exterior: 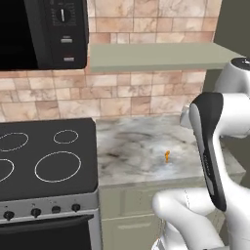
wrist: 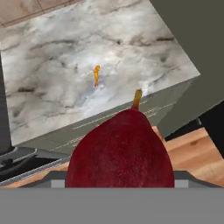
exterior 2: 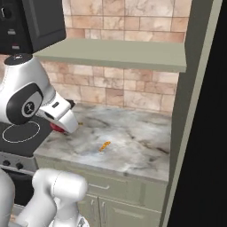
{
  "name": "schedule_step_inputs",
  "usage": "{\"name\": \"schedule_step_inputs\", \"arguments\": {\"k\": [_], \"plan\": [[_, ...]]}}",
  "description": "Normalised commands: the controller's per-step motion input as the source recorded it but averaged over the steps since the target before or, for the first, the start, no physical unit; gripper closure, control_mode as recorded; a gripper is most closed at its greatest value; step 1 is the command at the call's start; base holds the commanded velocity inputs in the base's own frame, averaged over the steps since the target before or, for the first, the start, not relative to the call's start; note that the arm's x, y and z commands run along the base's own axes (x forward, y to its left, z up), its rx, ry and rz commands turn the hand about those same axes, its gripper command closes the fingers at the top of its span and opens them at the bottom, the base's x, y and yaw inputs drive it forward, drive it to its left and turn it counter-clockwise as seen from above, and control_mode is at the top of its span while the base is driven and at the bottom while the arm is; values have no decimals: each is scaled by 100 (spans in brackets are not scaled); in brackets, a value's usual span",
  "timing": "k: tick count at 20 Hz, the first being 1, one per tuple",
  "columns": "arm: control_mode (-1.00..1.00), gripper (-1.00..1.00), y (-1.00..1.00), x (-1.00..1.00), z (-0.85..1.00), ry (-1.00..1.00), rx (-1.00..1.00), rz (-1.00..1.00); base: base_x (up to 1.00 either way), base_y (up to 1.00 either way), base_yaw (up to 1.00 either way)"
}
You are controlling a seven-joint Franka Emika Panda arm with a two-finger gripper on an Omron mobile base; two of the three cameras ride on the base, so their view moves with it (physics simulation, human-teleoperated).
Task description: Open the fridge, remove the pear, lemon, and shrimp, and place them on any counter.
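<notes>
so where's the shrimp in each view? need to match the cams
Left base view: shrimp on the marble counter, right of centre, just left of the arm.
Right base view: shrimp near the middle of the counter, towards its front edge.
Hand view: shrimp left of centre, above the pear.
Shared landmark: the veined marble counter it lies on.

Dark-red pear (wrist: 120, 151) stem-up, above counter (exterior: 141, 141) edge; orange shrimp (exterior: 167, 156) mid-counter.

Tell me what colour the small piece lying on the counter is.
Orange: the shrimp lies on the grey-and-beige veined marble counter, clearest in the hand view.
</notes>
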Motion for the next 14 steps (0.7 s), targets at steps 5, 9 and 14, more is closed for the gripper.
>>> {"name": "schedule_step_inputs", "arguments": {"k": [5,9,14], "plan": [[100,100,0,0,0,0,0,0,59,1,0],[-100,100,0,0,0,0,0,0,6,0,0],[-100,100,8,16,-23,2,0,0,0,0,0]]}}
